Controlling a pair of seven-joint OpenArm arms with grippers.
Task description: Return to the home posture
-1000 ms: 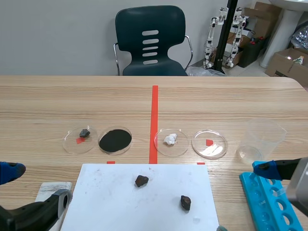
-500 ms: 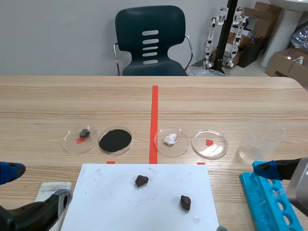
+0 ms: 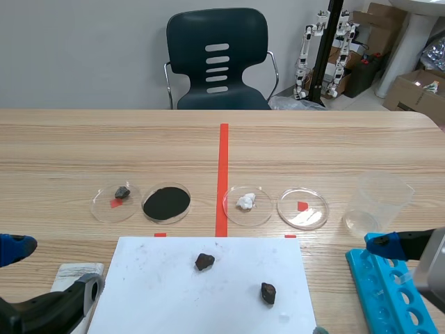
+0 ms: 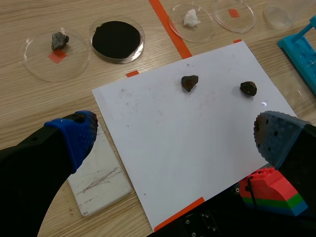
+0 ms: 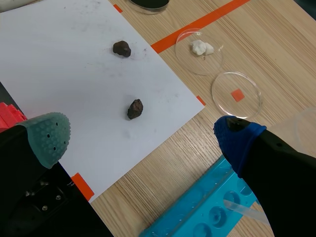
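Note:
My left gripper (image 3: 50, 270) stands open low at the near left, about over the white slab left of the white paper sheet (image 3: 201, 292); in the left wrist view my left gripper (image 4: 175, 138) holds nothing. Low at the near right my right gripper (image 3: 351, 287) is open too, between the sheet and the blue tube rack (image 3: 389, 296). Nothing sits between the fingers of my right gripper (image 5: 143, 138). Two dark rocks lie on the sheet: one (image 3: 204, 261) near its middle, the other (image 3: 268, 293) nearer the right.
Four clear dishes stand in a row past the sheet: one with a small rock (image 3: 122, 192), one with black powder (image 3: 167, 202), one with a white lump (image 3: 246, 202), one bare (image 3: 303, 208). A clear beaker (image 3: 379, 202) stands right. A white slab (image 4: 101, 180) lies left of the sheet.

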